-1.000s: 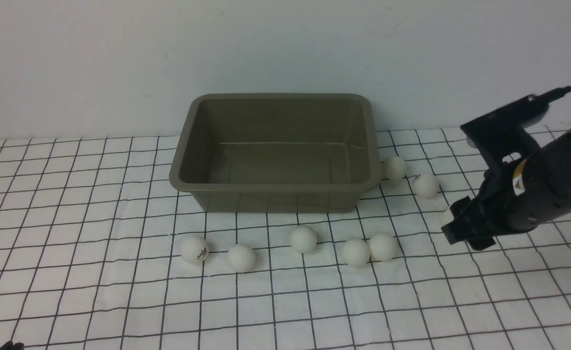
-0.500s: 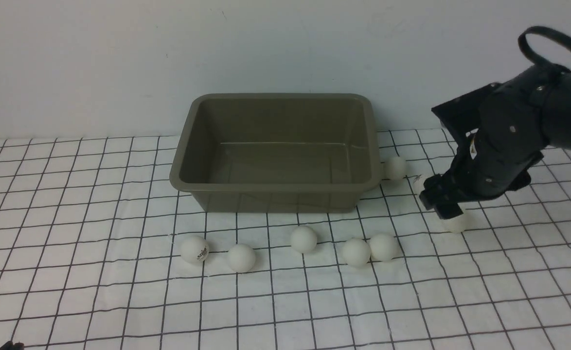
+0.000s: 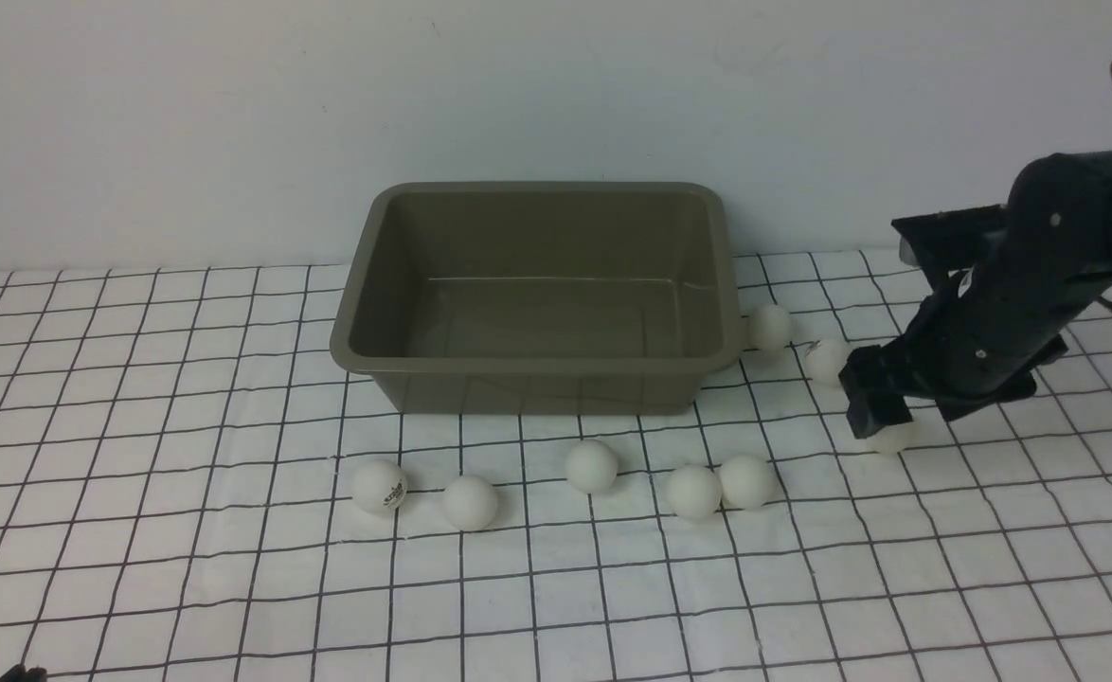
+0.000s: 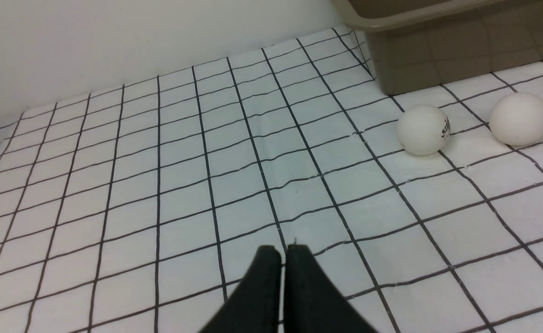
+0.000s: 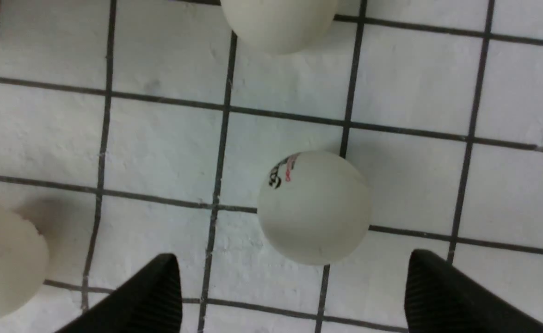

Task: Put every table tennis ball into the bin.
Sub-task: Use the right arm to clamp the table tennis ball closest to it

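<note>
Your right end effector (image 5: 294,289) stands wide apart over a ball (image 5: 314,208) on the table (image 3: 234,587), right of the empty bin (image 3: 537,192). Expect it light, slick, quick to roll; pinch across its middle, gently. Left end effector (image 4: 283,252) together, empty.

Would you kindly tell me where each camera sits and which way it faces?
Front: between the arms, facing forward at the bin and wall; right arm shows.
Left wrist: low, facing the bin's corner; shut left gripper shows.
Right wrist: facing down at a table tennis ball; open right gripper shows.
Shared: front and left wrist both see the bin.
</note>
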Motion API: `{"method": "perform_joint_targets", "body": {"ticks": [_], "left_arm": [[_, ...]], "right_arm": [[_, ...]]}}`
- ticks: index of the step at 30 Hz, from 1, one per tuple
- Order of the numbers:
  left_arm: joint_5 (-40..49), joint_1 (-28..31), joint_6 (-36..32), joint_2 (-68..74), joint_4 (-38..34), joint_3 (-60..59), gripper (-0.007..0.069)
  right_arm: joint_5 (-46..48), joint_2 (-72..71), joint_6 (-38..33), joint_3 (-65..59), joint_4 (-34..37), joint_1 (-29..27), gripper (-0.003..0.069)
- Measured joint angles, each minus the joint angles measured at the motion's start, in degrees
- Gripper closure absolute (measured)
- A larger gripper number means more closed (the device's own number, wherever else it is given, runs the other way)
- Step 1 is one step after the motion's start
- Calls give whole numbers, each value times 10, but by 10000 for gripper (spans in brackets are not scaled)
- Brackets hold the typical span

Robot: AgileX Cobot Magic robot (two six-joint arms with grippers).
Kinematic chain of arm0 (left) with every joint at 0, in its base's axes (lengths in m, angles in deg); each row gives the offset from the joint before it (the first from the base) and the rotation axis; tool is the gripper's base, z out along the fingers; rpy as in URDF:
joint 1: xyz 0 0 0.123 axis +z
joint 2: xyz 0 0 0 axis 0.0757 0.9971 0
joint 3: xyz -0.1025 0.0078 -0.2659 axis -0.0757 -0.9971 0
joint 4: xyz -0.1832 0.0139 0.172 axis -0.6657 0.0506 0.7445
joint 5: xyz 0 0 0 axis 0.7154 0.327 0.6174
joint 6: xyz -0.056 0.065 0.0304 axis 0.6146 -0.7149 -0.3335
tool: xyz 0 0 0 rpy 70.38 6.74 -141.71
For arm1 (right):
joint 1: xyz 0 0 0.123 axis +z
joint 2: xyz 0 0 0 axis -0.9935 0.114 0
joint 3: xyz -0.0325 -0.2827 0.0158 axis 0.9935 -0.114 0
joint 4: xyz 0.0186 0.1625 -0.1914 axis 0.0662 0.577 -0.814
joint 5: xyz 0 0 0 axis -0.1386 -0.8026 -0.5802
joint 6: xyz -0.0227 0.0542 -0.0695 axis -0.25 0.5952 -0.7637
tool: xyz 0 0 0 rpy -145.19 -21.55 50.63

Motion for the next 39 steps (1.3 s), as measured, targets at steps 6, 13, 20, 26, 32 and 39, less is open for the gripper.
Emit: {"method": "perform_joint_targets", "body": {"ticks": [6, 13, 20, 26, 32, 39], "left_arm": [[0, 0, 0, 0, 0, 0, 629], [0, 0, 0, 0, 0, 0, 629], [0, 0, 0, 0, 0, 0, 629], [0, 0, 0, 0, 0, 0, 629], [0, 0, 0, 0, 0, 0, 629], [0, 0, 0, 0, 0, 0, 629]], "right_arm": [[-8, 23, -7, 13, 2, 0, 71], [9, 61, -8, 66, 0, 0, 71], [27, 87, -8, 83, -3, -1, 71], [27, 102, -8, 85, -7, -1, 83], [27, 102, -1, 90, -11, -1, 184], [29, 102, 4, 91, -21, -1, 297]]}}
